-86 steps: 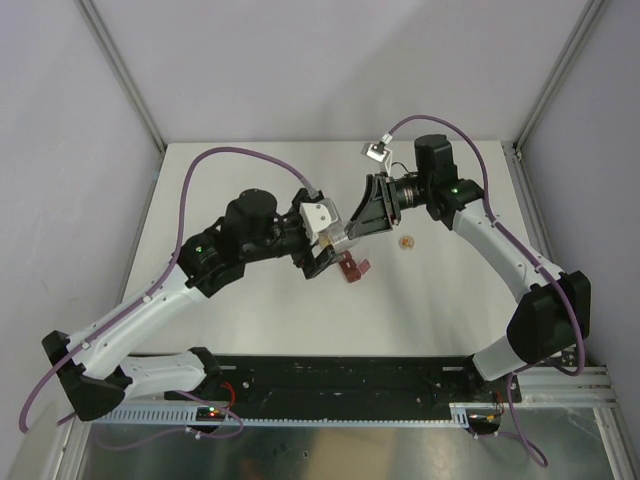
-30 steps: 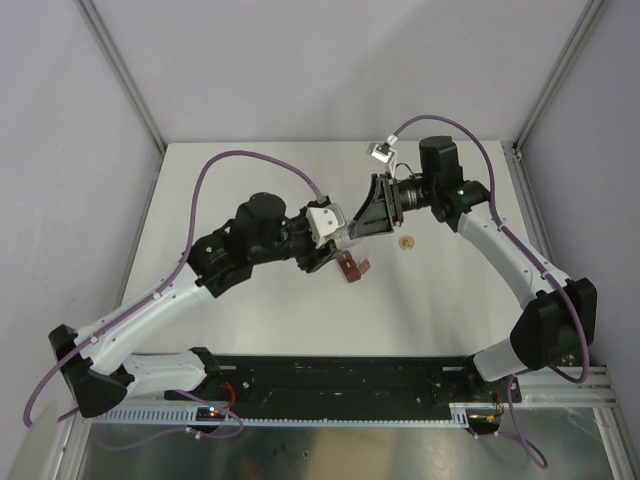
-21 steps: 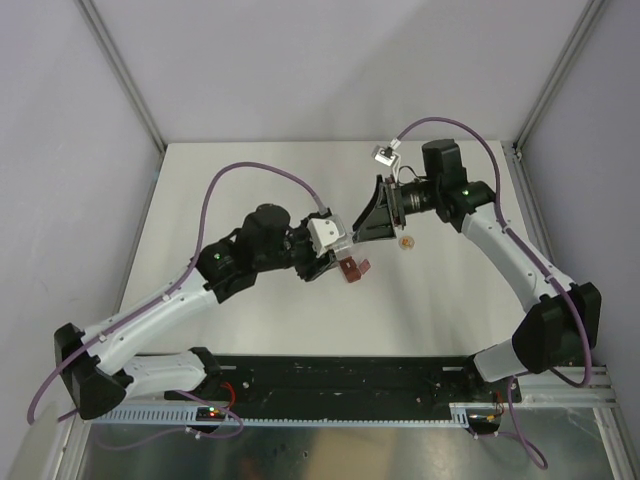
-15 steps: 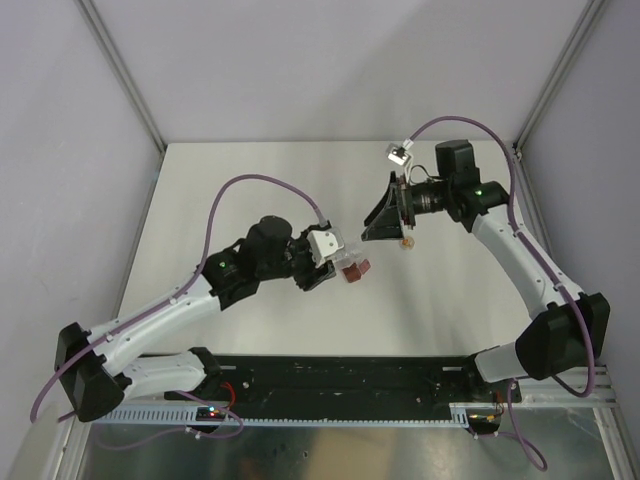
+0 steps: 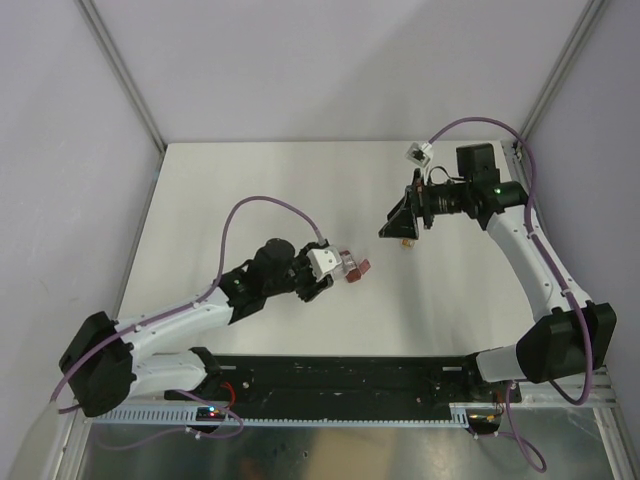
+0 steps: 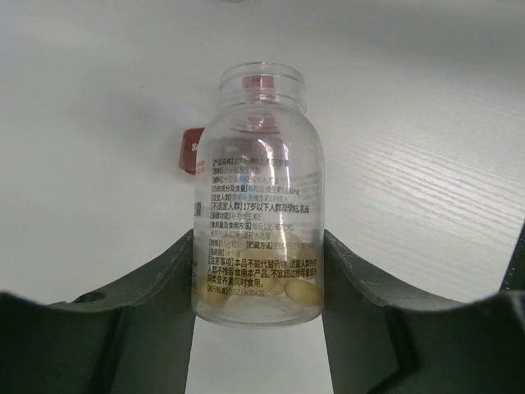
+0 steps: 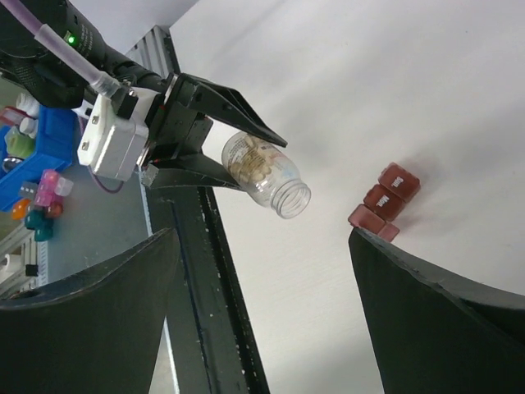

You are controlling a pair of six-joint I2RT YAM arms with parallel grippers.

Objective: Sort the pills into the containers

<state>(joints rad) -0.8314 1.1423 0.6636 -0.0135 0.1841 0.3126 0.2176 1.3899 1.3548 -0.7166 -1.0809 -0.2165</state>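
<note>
Centrally above the white tabletop [image 5: 240, 190], the left tool [image 6: 259, 246] is clamped on a clear cylindrical plastic bottle [image 6: 261, 164] with a printed label. One dark finger presses against each side of the bottle's lower body. The bottle is uncapped and lies close to level, its open mouth pointing away from the left wrist. A small heap of yellowish-orange pills [image 6: 294, 290] sits inside it at the base end, between the fingers and well back from the mouth.

Just beyond the mouth, and apart from it, the dark red plastic strip of small square containers [image 7: 389, 197] rests on the tabletop. The right wrist view shows two lidded cubes in a row. A third part, at the end nearest the bottle, has a flap lying open. Whether any pill lies in the strip cannot be told.

The right tool [image 7: 262, 238] hangs to the right of the strip, well apart from it. Its fingers are spread wide and hold nothing, and it is aimed at the bottle and strip.
</note>
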